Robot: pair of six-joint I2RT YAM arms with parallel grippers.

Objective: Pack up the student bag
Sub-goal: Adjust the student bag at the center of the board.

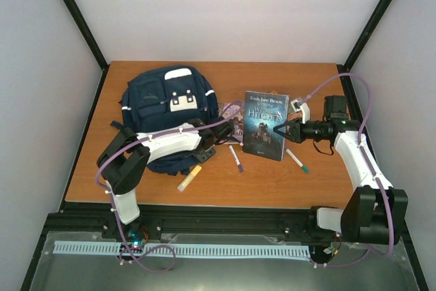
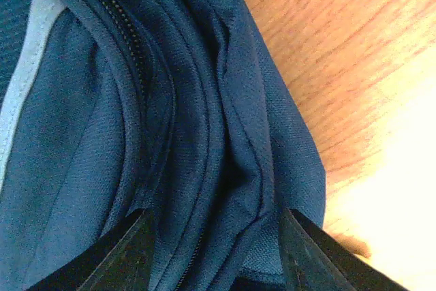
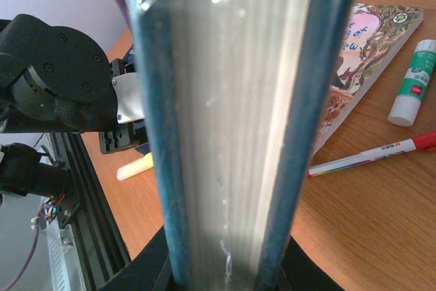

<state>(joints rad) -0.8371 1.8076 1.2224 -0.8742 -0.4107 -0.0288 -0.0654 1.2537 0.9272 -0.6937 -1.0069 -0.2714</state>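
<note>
Student bag [image 1: 160, 100] lies on the far-left part of the worktop [image 1: 272, 183], patches up, straps trailing toward the near edge. Left gripper [image 2: 216, 235] sits at the bag's near-right edge. In the left wrist view its fingers [image 2: 126, 253] stand apart with a thick fold of navy fabric and a zip track bulging between them. Cannot tell whether they are pinching that fold or only straddling it. The stretch of zip in view looks open; the main opening is not visible. Right of the bag, right gripper [image 1: 281, 129] is clamped on the right edge of a dark blue hardback [image 1: 266, 124], page block between the fingers; the book looks raised off the wood. Between bag and hardback lies an illustrated paperback [image 1: 231, 117], partly hidden. A purple-capped pen [image 1: 236, 158] lies near it, a yellow highlighter [image 1: 189, 177] nearer, and a teal-tipped pen [image 1: 297, 160] to the right. The right wrist view also shows a glue stick [image 3: 412, 80] and a red-capped pen [image 3: 371, 156]. Judgement: first book is in hand, bag not yet ready to take it. Next move calls for the left arm to pull the mouth open and hold it while the right carries the book leftward, edge-first.
</note>
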